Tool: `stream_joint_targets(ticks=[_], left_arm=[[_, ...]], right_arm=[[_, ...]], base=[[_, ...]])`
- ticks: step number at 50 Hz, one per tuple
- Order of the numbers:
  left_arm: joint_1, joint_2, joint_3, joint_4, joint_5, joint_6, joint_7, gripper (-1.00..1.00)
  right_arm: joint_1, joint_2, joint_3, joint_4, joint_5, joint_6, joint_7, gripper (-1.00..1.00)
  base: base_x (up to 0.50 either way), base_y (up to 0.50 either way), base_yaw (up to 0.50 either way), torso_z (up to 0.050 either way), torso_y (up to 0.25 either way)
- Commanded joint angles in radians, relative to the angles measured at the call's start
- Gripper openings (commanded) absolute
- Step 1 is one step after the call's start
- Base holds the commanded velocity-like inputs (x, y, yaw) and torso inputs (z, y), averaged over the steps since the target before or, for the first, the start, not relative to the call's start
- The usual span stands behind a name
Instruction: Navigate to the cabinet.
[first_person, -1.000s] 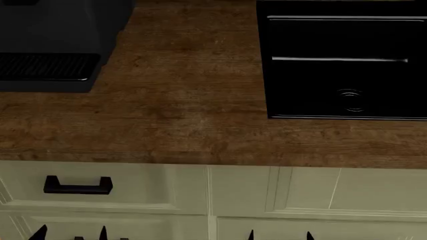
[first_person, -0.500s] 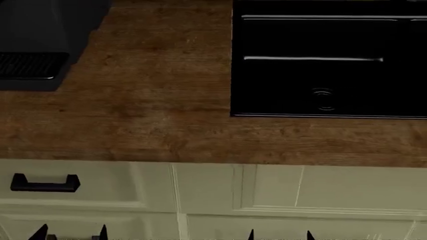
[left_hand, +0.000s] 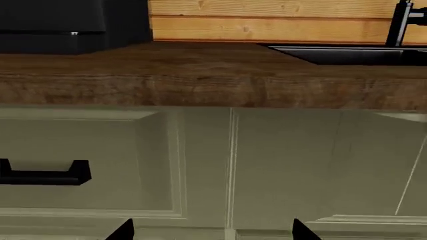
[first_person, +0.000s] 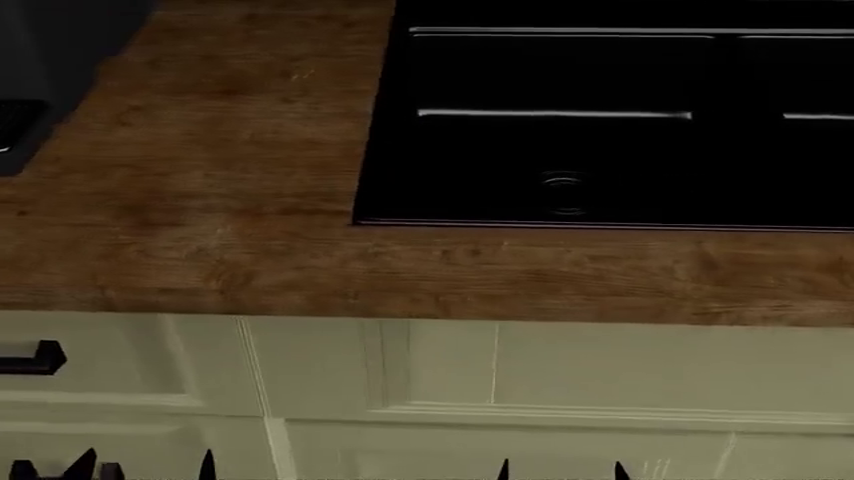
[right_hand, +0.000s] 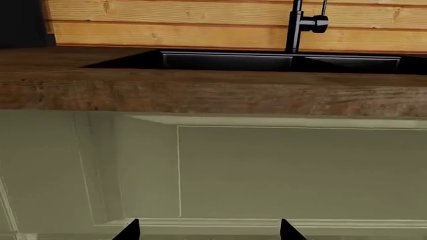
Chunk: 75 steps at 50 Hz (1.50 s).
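Observation:
The cabinet (first_person: 120, 370) is a cream panelled unit under a brown wood top (first_person: 227, 200), at the left of the head view. Only the end of its short black drawer handle (first_person: 38, 358) shows at the frame's edge. The left wrist view faces that drawer front (left_hand: 93, 155) and handle (left_hand: 43, 175) from close by. My left gripper (first_person: 144, 468) (left_hand: 212, 232) is open and empty, its dark tips just in front of the cabinet face. My right gripper (first_person: 562, 472) (right_hand: 209, 232) is open too, facing a plain cream panel (right_hand: 293, 170) below the sink.
A black sink (first_person: 561, 70) is set into the wood top on the right, with a black faucet (right_hand: 297, 22) against a plank wall (right_hand: 173, 20). A dark appliance (first_person: 34, 70) stands on the counter at far left. The counter edge is ahead of both grippers.
The whole view has slid rightward along the counter. The drawer handle and dark appliance have drifted to the left edge, and more of the sink shows. Both grippers stay open.

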Motion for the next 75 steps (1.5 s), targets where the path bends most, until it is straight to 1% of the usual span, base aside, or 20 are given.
stream_joint_targets(ticks=[1,36,57,75], left_arm=[[0.0,-0.012,0.014,0.001,-0.011,0.003,-0.011,1.0],[-0.01,-0.032,0.042,-0.008,-0.034,0.004,-0.043,1.0],[-0.013,-0.045,0.058,-0.009,-0.046,0.004,-0.057,1.0],[-0.015,-0.053,0.071,-0.006,-0.056,0.002,-0.069,1.0]], right_arm=[[0.001,0.01,-0.012,-0.003,0.009,0.003,0.014,1.0],[0.005,0.034,-0.04,0.0,0.033,0.002,0.044,1.0],[0.006,0.046,-0.054,-0.003,0.043,0.002,0.059,1.0],[0.007,0.056,-0.064,-0.005,0.051,0.005,0.073,1.0]], base=[[-0.03,-0.3,0.0,0.0,0.0],[-0.03,-0.3,0.0,0.0,0.0],[-0.03,-0.37,0.0,0.0,0.0],[-0.03,-0.48,0.0,0.0,0.0]])
